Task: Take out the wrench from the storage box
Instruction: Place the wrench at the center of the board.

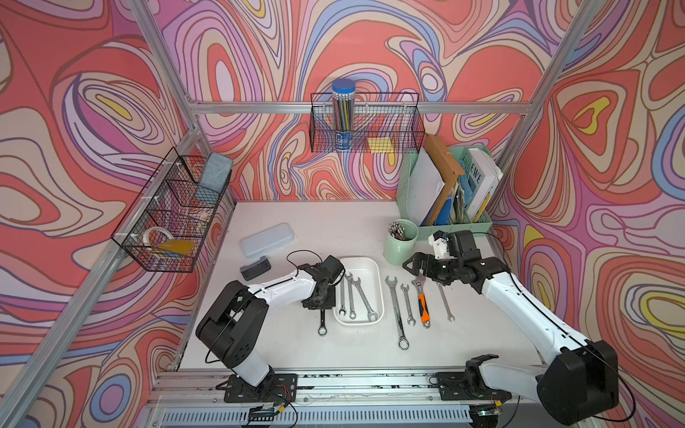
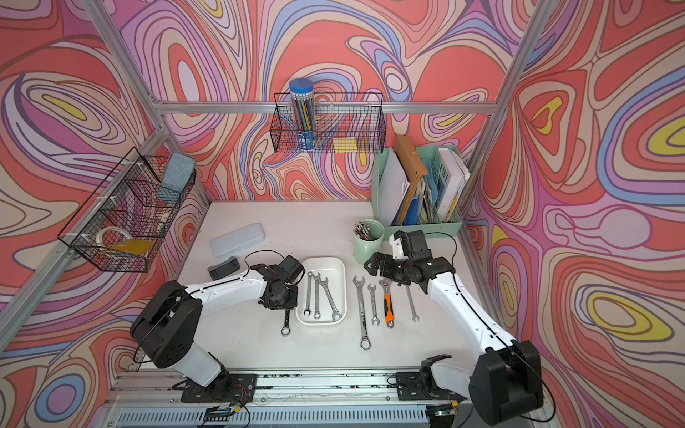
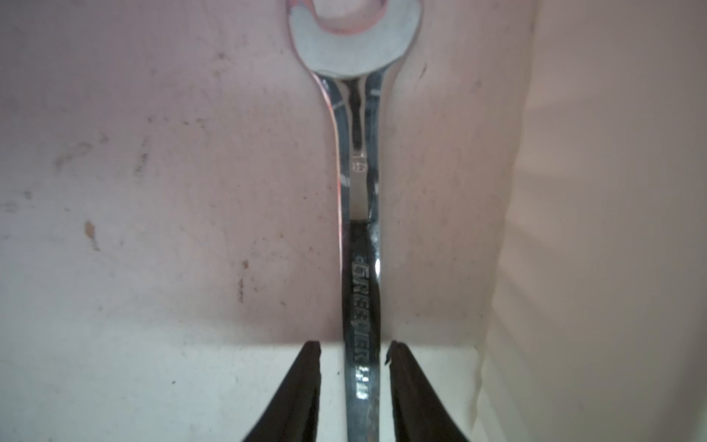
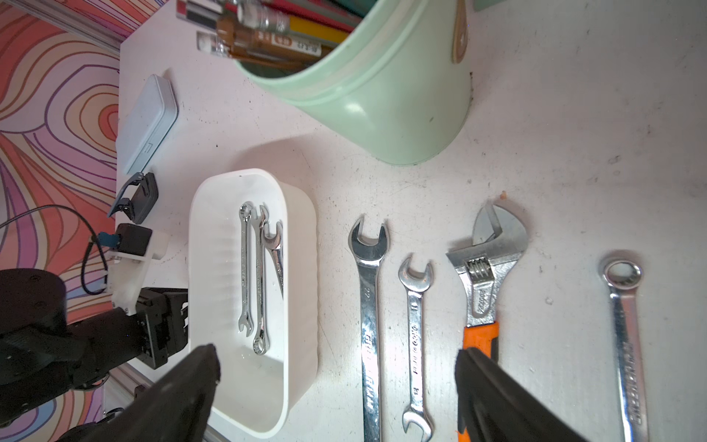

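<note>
Straddling wrench (image 3: 359,268), left tool (image 3: 354,346), jaws apart in wrist view, hidden overhead

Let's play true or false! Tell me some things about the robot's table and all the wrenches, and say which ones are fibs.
1. The tray holds three wrenches. True.
2. The orange-handled wrench lies in the tray. False: it lies on the table, outside the tray.
3. The right fingers are wide apart and hold nothing. True.
4. The green cup is empty. False: pens stand in it.
5. The left fingers squeeze a wrench tight. False: they sit on either side of it, with a gap on each side.
</note>
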